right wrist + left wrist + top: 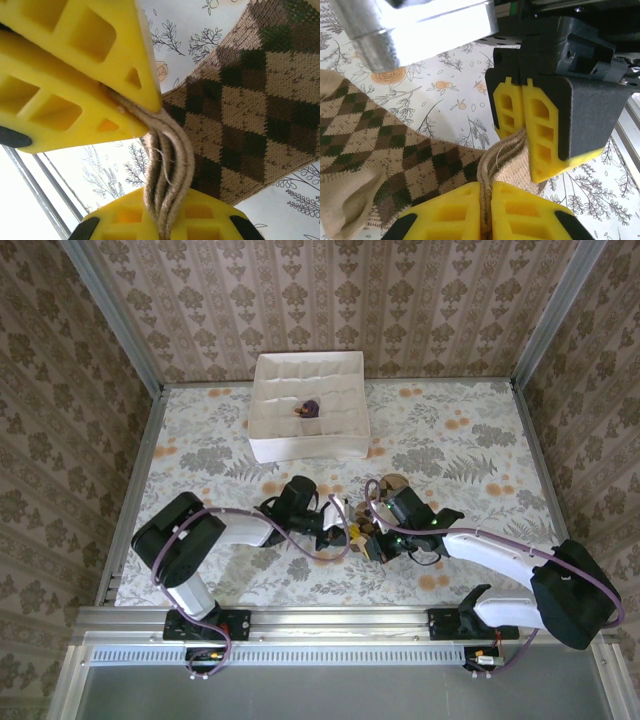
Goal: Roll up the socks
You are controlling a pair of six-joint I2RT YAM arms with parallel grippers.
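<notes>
1. Left gripper [486,206] and right gripper [163,222] are both closed tight on the checked sock [395,150] cuff, mid near edge of the counter [470,440].
2. 2 pinches side by side, probably keeping the cuff layers together for rolling.
3. Purple sock [311,407] looks bundled in the white box [300,448], far edge.

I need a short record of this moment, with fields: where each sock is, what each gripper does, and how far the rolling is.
checked sock: unrolled, near the middle of the table
cuff: tan edge of the checked sock, bunched between both grippers
left gripper: fingers shut on the cuff
right gripper: fingers shut on the same cuff, facing the left gripper
purple sock: small bundle in one compartment of the white box
white box: far side of the table, divided into compartments
progress: purple sock put away; checked sock not yet rolled
</notes>
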